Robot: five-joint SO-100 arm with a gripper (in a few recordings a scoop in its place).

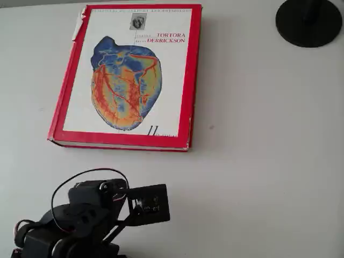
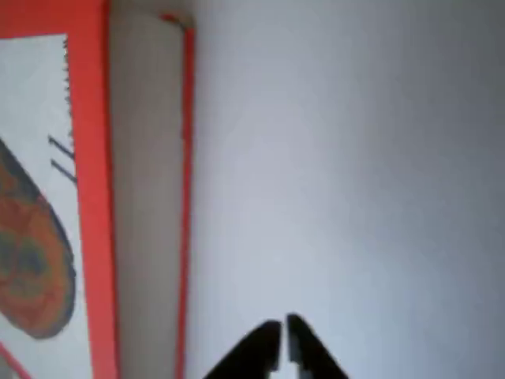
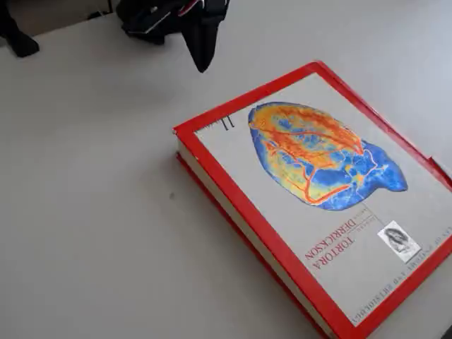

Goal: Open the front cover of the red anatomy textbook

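Red anatomy textbook (image 1: 129, 75) lies closed — black disc base (image 1: 308, 22) well apart — tool (image 2: 282, 343) together.

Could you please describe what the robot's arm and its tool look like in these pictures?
The arm is built of black, blocky segments, with a thin black cable looping over it and red and white wires near its wrist. A square black camera module sits beside the wrist. The tool has two black fingers tapering to narrow tips.
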